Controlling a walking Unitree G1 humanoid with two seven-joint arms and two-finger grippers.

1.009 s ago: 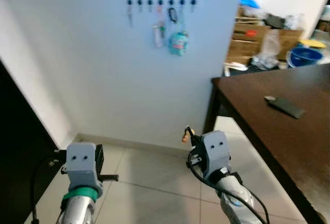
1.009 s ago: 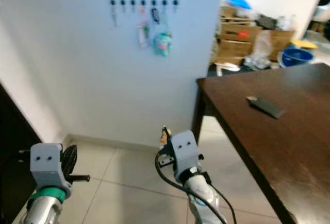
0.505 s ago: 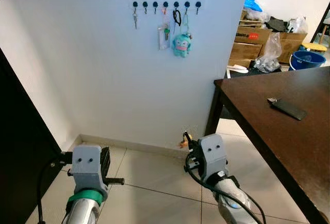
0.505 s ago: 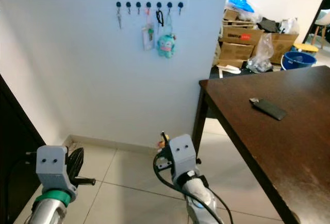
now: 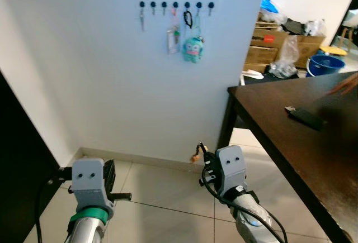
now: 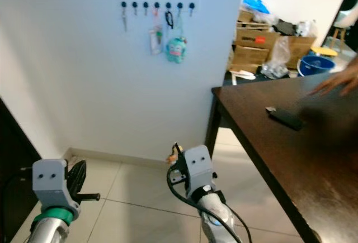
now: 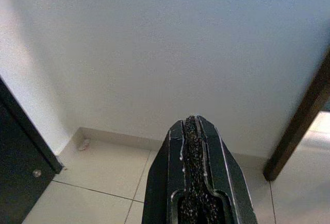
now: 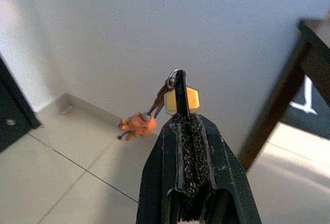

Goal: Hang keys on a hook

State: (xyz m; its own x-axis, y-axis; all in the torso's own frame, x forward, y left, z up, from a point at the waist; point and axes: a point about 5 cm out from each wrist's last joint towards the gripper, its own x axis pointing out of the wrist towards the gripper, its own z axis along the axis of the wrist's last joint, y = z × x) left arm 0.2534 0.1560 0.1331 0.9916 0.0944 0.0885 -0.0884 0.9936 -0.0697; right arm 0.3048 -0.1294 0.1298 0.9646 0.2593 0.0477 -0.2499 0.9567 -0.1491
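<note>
White wall [image 5: 112, 70] ahead of and above both grippers, running up to a dark upper band. Dark wooden table [image 5: 291, 142] off to the right of the right gripper, one table leg [image 8: 268, 116] just beyond its fingertips and to the side. Tiled floor [image 5: 162, 193] beneath both arms; dark door panel [image 5: 17, 165] left of the left gripper. Cluttered boxes [image 5: 271, 39] and blue bucket [image 5: 325, 63] far behind the table. Blurred hand of a person [image 6: 335, 81] at the far table edge, near a flat dark object [image 5: 305, 117] lying on the top. Row of hooks [image 5: 175, 4] high on the wall, well above and ahead of the right gripper, carrying a white tag [image 5: 173, 39], a teal plush charm [image 5: 193, 48] and a small key [image 5: 142, 19]. Right gripper [image 8: 181, 112] held low over the floor, fingers pressed together on the keys [image 8: 181, 96]: yellow-headed key clamped at the fingertips, ring above it, small orange charm [image 8: 135, 126] dangling just beside the tips. Keys thus at the right gripper, well apart from the hooks. Left gripper [image 7: 194, 126] low at the left, fingers closed flat against each other with nothing between, pointed toward the wall base.
</note>
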